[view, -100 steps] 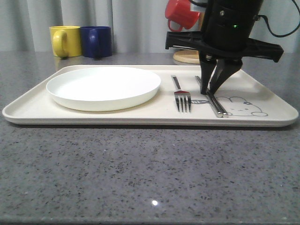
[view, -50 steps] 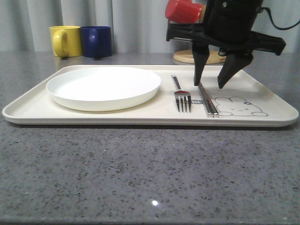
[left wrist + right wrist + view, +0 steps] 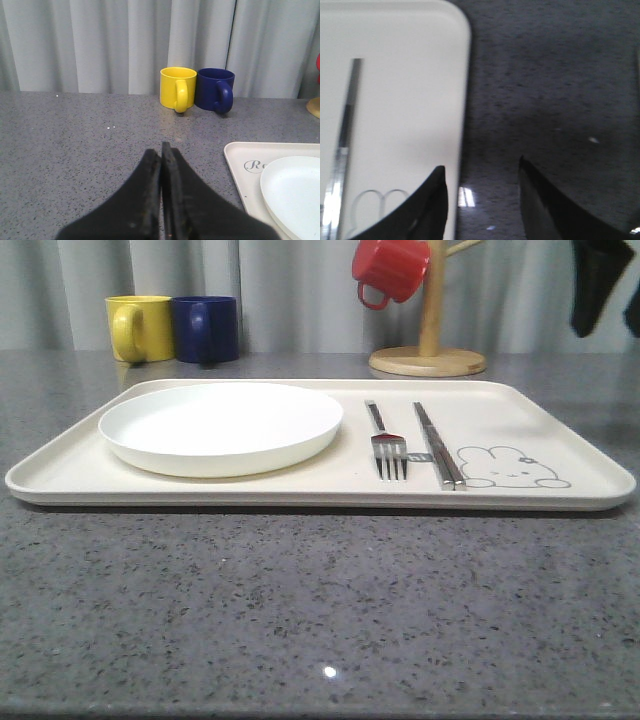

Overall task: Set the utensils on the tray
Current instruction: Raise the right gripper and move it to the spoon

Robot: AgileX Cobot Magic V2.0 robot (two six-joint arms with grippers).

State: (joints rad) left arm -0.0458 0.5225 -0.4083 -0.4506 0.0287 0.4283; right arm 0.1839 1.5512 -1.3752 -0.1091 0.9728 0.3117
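Note:
The cream tray [image 3: 80, 468] lies across the grey counter. On it, right of a white plate, a silver fork [image 3: 388, 445] and a pair of chopsticks [image 3: 437, 445] lie side by side, beside the rabbit drawing [image 3: 512, 466]. My right gripper [image 3: 608, 332] hangs high at the far right, open and empty; in its wrist view the right gripper [image 3: 481, 165] is over the tray's edge [image 3: 405, 75], with the chopsticks [image 3: 346, 115] off to one side. My left gripper [image 3: 161, 147] is shut on nothing, above bare counter beside the tray's corner [image 3: 240, 160].
A round white plate [image 3: 220, 425] takes up the tray's left half. A yellow mug [image 3: 138, 327] and a blue mug [image 3: 205, 328] stand at the back left. A red mug [image 3: 388, 270] hangs on a wooden stand [image 3: 428, 358] behind the tray.
My right gripper opened over the chopsticks, let them go on the tray, then rose and drew off to the right. The chopsticks now lie straight beside the fork.

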